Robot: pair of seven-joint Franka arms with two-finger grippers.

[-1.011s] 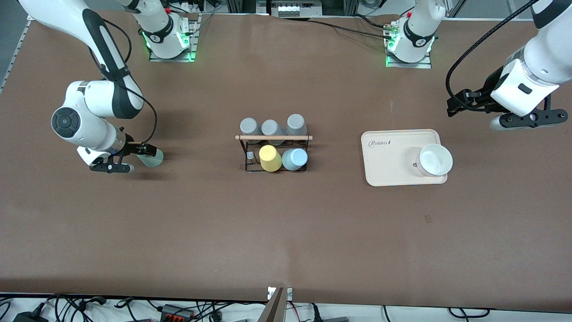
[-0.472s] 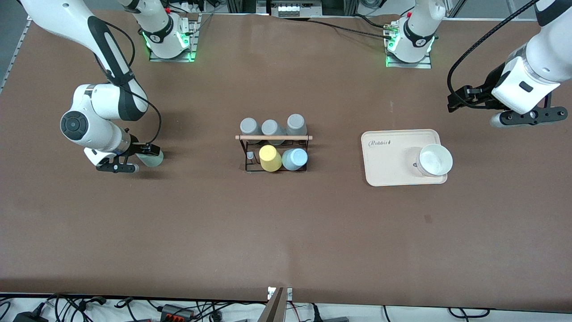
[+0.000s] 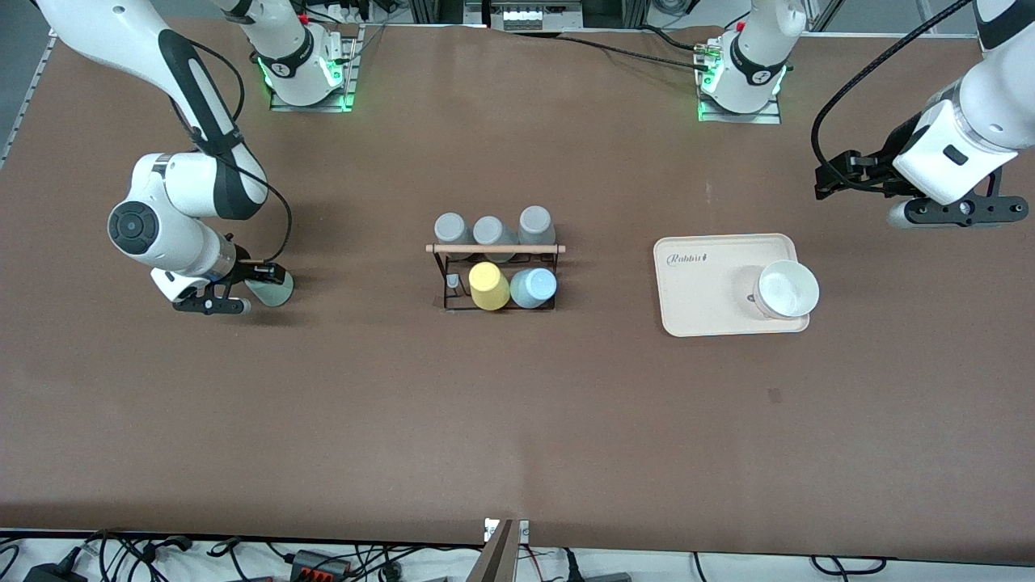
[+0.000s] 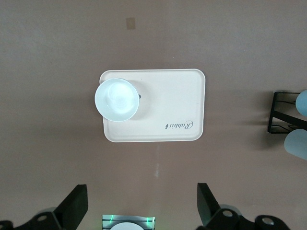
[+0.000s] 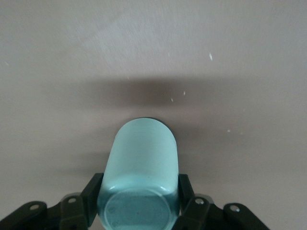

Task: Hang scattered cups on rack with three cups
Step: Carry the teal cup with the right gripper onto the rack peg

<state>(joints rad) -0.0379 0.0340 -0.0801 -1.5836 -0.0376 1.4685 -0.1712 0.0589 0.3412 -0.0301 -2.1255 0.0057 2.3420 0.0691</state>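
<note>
The right gripper (image 3: pixel 242 293) has its jaws clamped on the mint cup (image 5: pixel 140 167), standing upside down on the table toward the right arm's end. Next I'd expect a lift and carry to the rack (image 3: pixel 495 250). The left gripper (image 4: pixel 139 203) waits wide open and empty above the tray (image 4: pixel 177 96).

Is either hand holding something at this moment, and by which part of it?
The right hand grips the mint green cup, standing upside down on the table, across its sides near the base. The left hand is open, holding nothing.

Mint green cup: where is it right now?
The mint green cup stands upside down at the right arm's end of the table, clamped in the right tool, well apart from the rack.
</note>
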